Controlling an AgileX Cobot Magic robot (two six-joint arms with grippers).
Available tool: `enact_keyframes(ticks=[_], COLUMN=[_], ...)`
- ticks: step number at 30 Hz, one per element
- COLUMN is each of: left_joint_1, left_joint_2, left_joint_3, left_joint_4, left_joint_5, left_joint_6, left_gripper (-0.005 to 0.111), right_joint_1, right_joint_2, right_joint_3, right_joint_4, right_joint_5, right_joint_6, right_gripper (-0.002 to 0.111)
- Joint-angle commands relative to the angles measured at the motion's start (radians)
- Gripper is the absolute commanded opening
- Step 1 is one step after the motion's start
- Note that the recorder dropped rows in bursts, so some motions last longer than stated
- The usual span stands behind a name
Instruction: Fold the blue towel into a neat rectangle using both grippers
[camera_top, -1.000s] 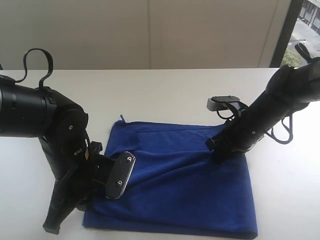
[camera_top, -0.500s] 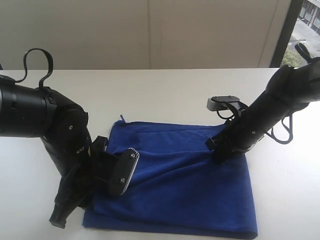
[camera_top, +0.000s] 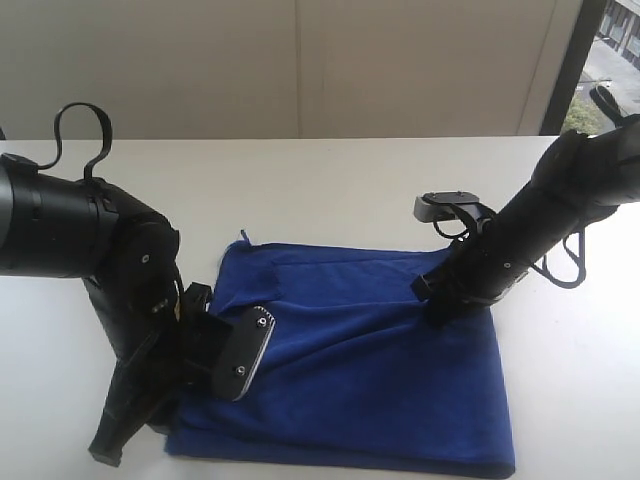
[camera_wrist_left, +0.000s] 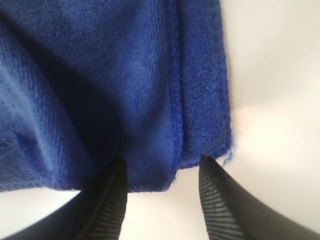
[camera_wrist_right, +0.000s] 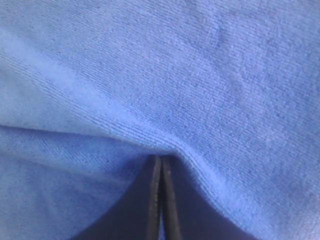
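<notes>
The left claw (camera_wrist_left: 161, 175) stands half open and holds nothing; a hemmed corner of the blue towel (camera_top: 370, 380) lies between its tips on the white bench (camera_top: 330, 180). The right claw (camera_wrist_right: 160, 162) is closed tight, tips pressed into a towel crease just ahead; whether it pinches cloth is unclear.

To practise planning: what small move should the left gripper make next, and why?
Probably close the left gripper on the towel: its jaws stand open around the doubled corner lying on the table, gripping nothing, while the right gripper is shut on a ridge.
</notes>
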Motion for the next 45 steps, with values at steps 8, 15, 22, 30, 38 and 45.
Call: enact_keyframes(ticks=[8,15,22,30,38,45], left_joint_1=[-0.006,-0.006,-0.006,-0.006,-0.006,-0.006], left_joint_2=[-0.002,-0.002,-0.002,-0.002,-0.002,-0.002], left_joint_3=[0.008,0.008,0.008,0.008,0.008,0.008], left_joint_4=[-0.006,-0.006,-0.011,-0.011,-0.011,-0.011], left_joint_5=[-0.027,-0.011,0.062,-0.001,-0.018,0.012], left_joint_6=[0.054,0.054,0.054,0.054,0.076,0.111], left_gripper=[0.038,0.029,0.032,0.043,0.043,0.043], right_joint_1=[-0.002,-0.002,-0.002,-0.002,-0.002,-0.002], right_joint_2=[0.009,0.009,0.009,0.009,0.009,0.009], right_joint_3=[-0.001,-0.001,-0.001,-0.001,-0.001,-0.001], right_joint_4=[-0.022,-0.022,-0.022,-0.022,-0.022,-0.022], right_joint_5=[0.006,0.006,0.006,0.006,0.006,0.006], right_joint_6=[-0.01,-0.01,-0.01,-0.01,-0.01,-0.008], right_gripper=[0.0,0.0,0.0,0.0,0.0,0.0])
